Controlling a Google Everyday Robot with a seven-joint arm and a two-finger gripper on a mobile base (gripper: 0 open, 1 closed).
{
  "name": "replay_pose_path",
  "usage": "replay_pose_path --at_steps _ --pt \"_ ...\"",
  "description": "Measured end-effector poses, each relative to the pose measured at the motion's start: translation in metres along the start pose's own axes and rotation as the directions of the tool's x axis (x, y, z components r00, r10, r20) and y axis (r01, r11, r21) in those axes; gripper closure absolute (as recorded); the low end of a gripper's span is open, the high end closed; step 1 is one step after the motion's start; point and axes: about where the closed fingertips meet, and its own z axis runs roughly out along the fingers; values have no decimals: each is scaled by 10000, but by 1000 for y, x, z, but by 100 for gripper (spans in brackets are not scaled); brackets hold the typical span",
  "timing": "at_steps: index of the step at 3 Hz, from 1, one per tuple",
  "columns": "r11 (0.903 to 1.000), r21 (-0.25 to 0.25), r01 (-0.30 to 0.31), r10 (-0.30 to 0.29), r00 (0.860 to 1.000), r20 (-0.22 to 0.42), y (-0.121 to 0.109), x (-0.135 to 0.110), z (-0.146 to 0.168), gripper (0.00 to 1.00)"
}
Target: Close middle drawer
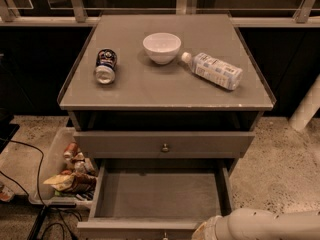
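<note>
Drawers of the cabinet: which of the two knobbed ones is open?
The lower one, the middle drawer: pulled out, bare grey inside showing. The drawer above shows only its closed front. The gripper is at the bottom edge, by the open drawer's front.

One pale, rounded arm (272, 225) enters from the right edge at the very bottom of the camera view and lies almost level, pointing left. Its smooth cream shell narrows a little toward the end, where a ring-like joint leads into a darker, tan-tinted piece. This is the hand (204, 231), low in the view and just right of centre. Only its upper part shows; the bottom edge cuts off the rest.
</note>
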Motion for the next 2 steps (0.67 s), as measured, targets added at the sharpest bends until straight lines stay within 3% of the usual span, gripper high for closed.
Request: replay_pose_path --at_steps 2 --pt "10000 -1 0 0 10000 0 0 0 0 36"
